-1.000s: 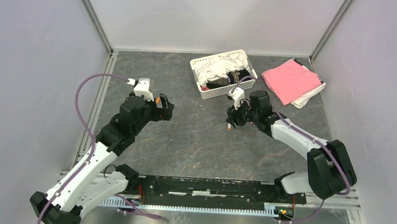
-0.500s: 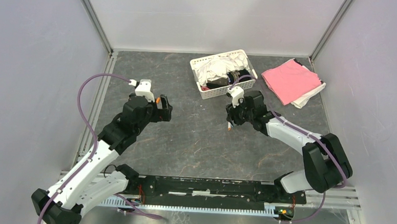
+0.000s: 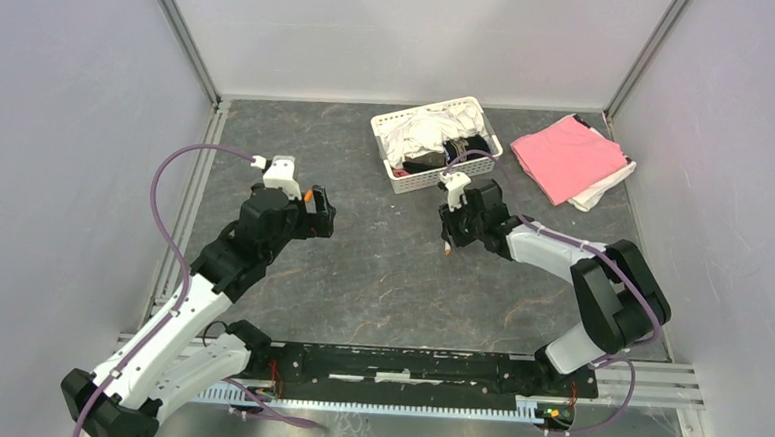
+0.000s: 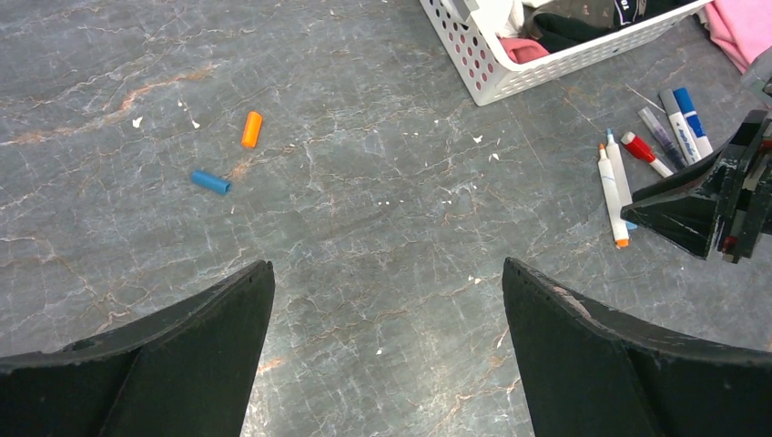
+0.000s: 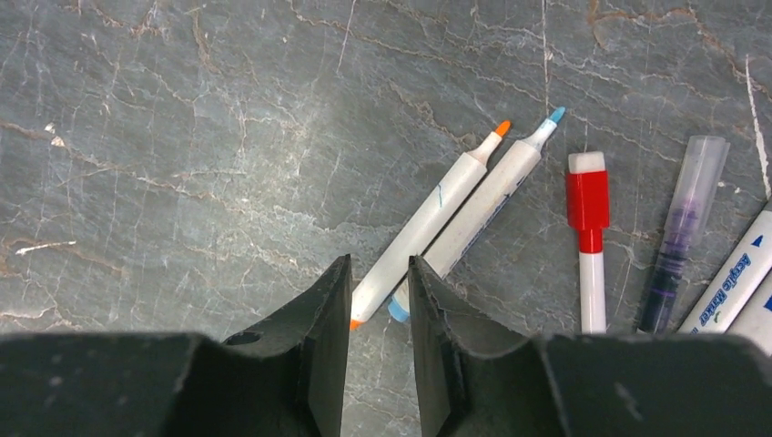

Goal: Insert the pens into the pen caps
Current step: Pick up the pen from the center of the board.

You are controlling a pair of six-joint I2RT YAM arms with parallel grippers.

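Observation:
Several pens lie in a cluster on the table: an orange-tipped white pen (image 5: pixel 428 218), a blue-tipped white pen (image 5: pixel 482 205), a red-capped pen (image 5: pixel 588 237), a clear purple pen (image 5: pixel 683 228) and a white-and-blue pen (image 5: pixel 742 273). My right gripper (image 5: pixel 380 259) is low over them, jaws narrowly open, with the orange pen's rear end between the fingertips. In the left wrist view an orange cap (image 4: pixel 251 128) and a blue cap (image 4: pixel 210 182) lie apart from the pens (image 4: pixel 619 182). My left gripper (image 4: pixel 387 264) is wide open and empty above bare table.
A white basket (image 3: pixel 388 138) full of cloths stands at the back, just beyond the pens. A pink cloth (image 3: pixel 567 153) lies at the back right. Side walls close in the table left and right.
My right gripper has moved down, onto the pens. The left arm has barely moved.

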